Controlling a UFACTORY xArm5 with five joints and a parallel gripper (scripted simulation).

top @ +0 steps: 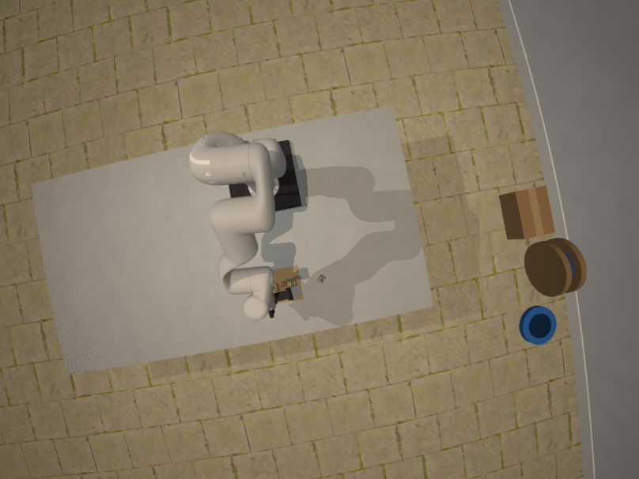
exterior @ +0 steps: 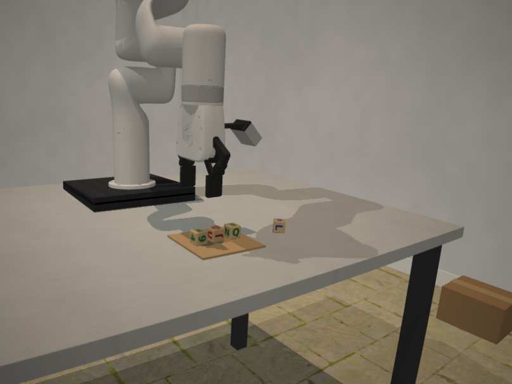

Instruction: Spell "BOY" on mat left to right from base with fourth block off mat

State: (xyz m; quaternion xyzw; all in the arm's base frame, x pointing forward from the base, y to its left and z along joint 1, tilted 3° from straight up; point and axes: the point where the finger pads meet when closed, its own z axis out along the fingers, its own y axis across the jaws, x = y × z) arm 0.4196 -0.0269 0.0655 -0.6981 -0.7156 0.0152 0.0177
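Exterior view showed the tool raised well above the mat, its fingers spread wide with nothing between them. Three blocks stood in a close row across the middle of the mat: the first block, the middle block and the third block, each touching or nearly touching its neighbour. The fourth block lay on the table just off the mat's far corner, apart from it. Top faces were too small in either view to read, so whether the row spelled the word from the base could not be told. Judged from this, the step in hand was the retreat after release, and it would be done well by lifting straight up from the mat, keeping the fingers wide, and swinging away only once well above the row, so nothing nudged a block or dragged the mat.
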